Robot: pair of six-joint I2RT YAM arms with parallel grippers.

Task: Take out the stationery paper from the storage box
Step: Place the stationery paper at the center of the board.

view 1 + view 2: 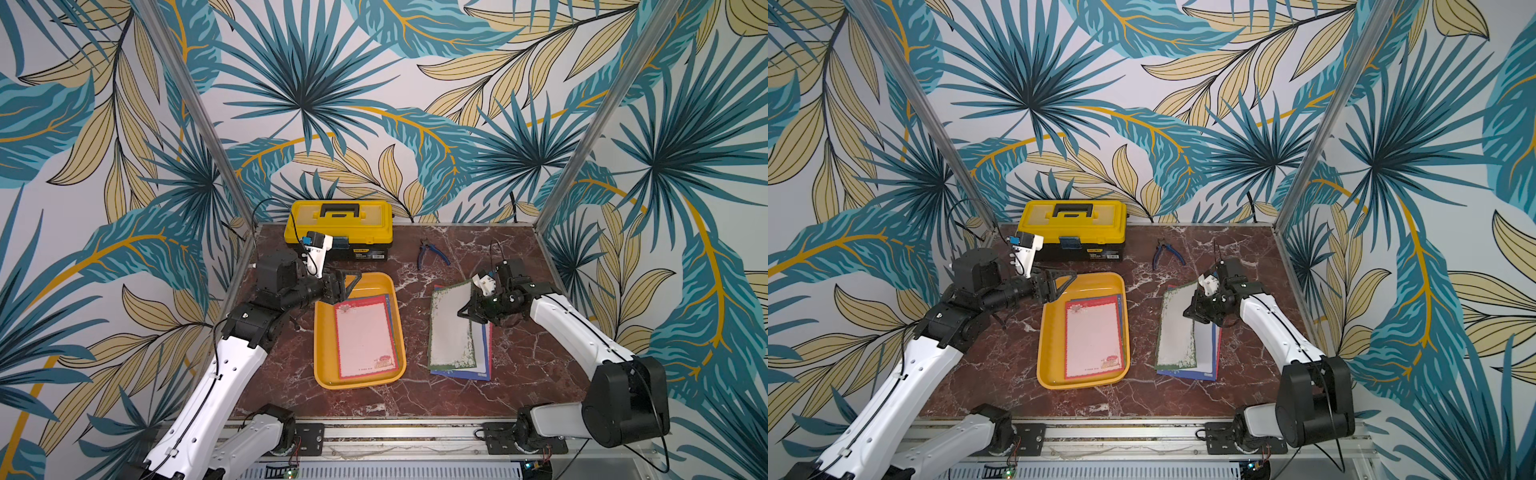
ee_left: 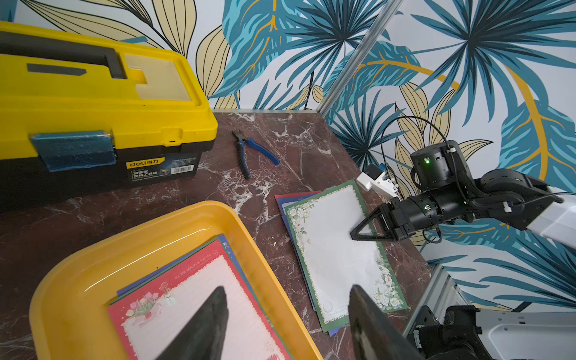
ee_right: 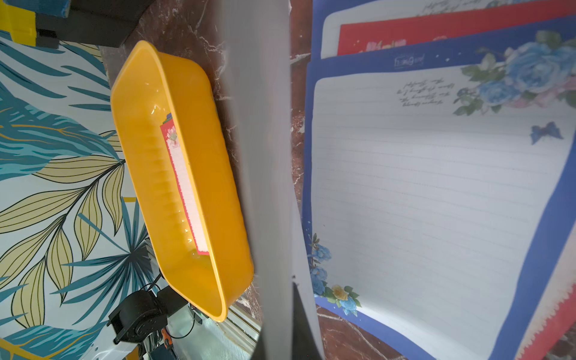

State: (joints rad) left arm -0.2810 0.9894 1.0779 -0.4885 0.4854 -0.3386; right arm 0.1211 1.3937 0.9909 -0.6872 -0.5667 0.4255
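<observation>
Starting with both top views: the storage box point(image 1: 319, 353) point(image 1: 1043, 353) is seen left of centre on the marble table point(image 1: 415, 399), with a red-bordered sheet point(image 1: 363, 340) topping the stationery paper inside it. The left gripper point(image 1: 353, 280) is held over the box's far left corner, jaws spread, nothing between them. A second pile is laid on the table right of the box, near it but not touching, with a green-bordered sheet point(image 1: 451, 328) on top. The right gripper point(image 1: 465, 312) is closed on that sheet's right edge, and the edge is raised off the pile. A yellow toolbox point(image 1: 338, 224) and blue-handled pliers point(image 1: 432, 253) are set at the back. Left wrist view: the left gripper's fingers point(image 2: 202, 324) are seen wide apart over the red-bordered sheet point(image 2: 193, 290), and the right gripper point(image 2: 355, 233) is shown pinched onto the green-bordered sheet point(image 2: 336, 249). Right wrist view: the pinched sheet is seen edge-on as a blurred grey band point(image 3: 258, 156) running into the jaws. A blue floral sheet point(image 3: 420, 202) is laid flat beneath it, and the storage box point(image 3: 193, 93) is seen off to the side with the red-bordered sheet point(image 3: 184, 187) in it.
</observation>
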